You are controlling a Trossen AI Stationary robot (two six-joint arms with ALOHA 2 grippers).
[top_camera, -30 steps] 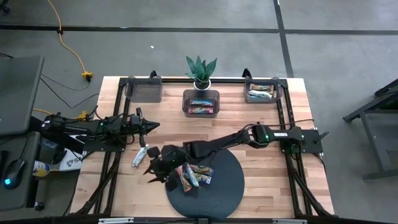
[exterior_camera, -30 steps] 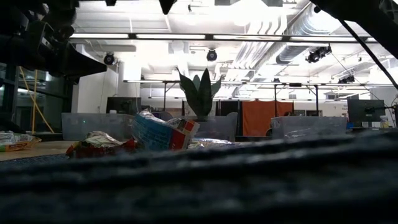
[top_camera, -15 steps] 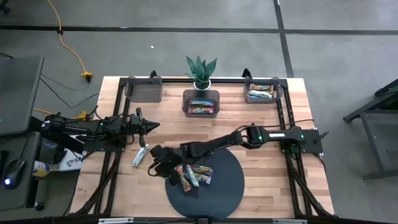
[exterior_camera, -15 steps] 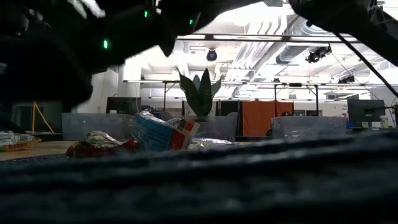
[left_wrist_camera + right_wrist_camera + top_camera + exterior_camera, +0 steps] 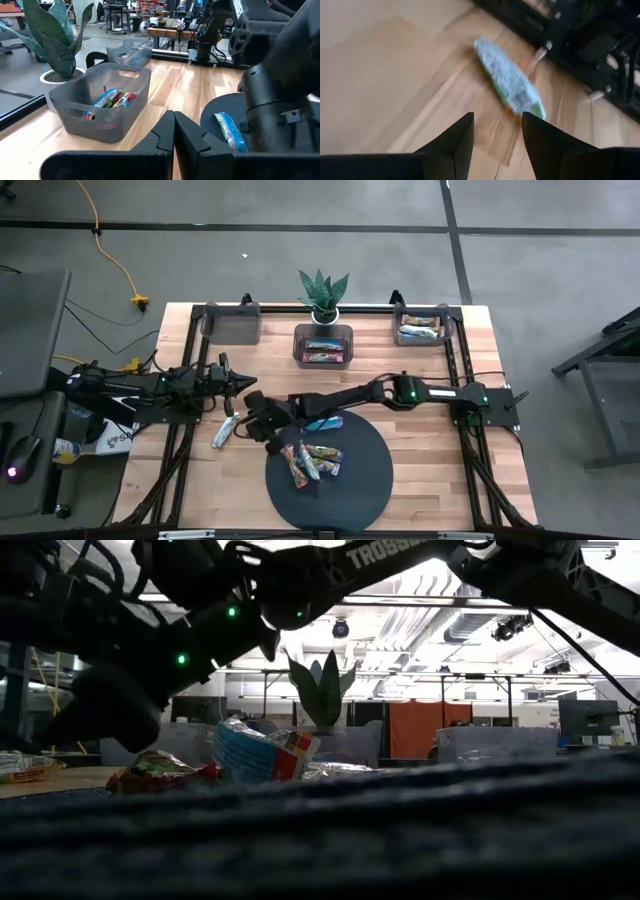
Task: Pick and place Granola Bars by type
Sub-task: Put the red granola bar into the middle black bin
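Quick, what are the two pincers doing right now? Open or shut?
Left pincer: shut, holding nothing.
Right pincer: open, empty, over the wood near a silver-green granola bar.

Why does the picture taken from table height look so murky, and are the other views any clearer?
Low view: bright ceiling lights behind turn the right arm into a dark silhouette, and the mat's edge is a blur up close. Right wrist view: the silver-green bar on the table looks smeared. High view: evenly lit. Left wrist view: the middle bin is sharp.
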